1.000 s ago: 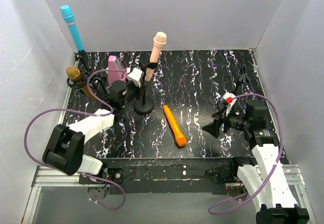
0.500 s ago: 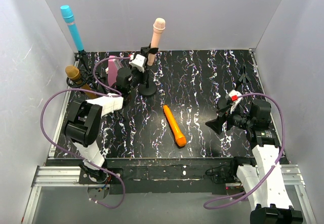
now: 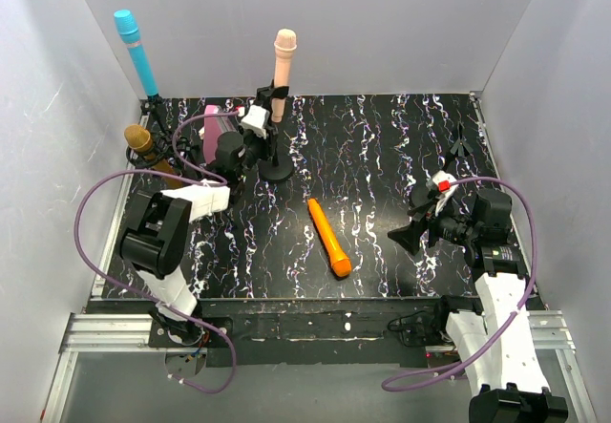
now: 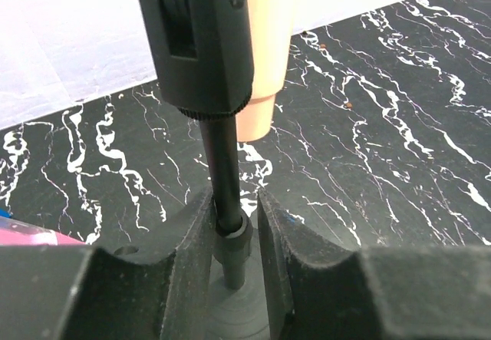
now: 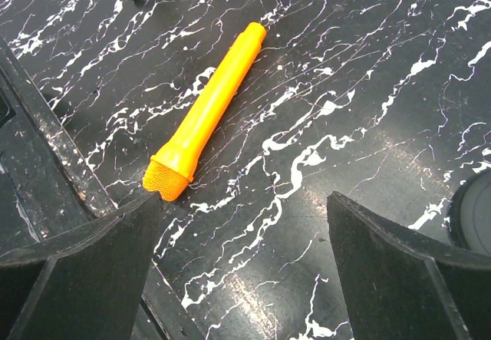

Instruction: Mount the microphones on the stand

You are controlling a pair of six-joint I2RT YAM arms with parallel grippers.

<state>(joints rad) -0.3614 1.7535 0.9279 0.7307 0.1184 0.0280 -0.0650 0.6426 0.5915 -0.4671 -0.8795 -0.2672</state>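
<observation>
The pale peach-pink microphone stands upright in the clip of a black stand with a round base. My left gripper is shut on that stand's pole, below the clip and well above the base; the microphone's tail hangs beside the clip. The cyan-blue microphone and the gold microphone sit in stands at the back left. The orange microphone lies flat mid-table. My right gripper is open and empty to its right; in the right wrist view the orange microphone lies just ahead, head by the left finger.
A pink wedge block stands next to my left gripper. A small black tripod stand stands at the back right. A round black base shows at the right wrist view's edge. White walls close in three sides.
My left gripper carried the stand with the peach-pink microphone from mid-table toward the back, and the microphone now stands upright. The right arm has barely moved.
</observation>
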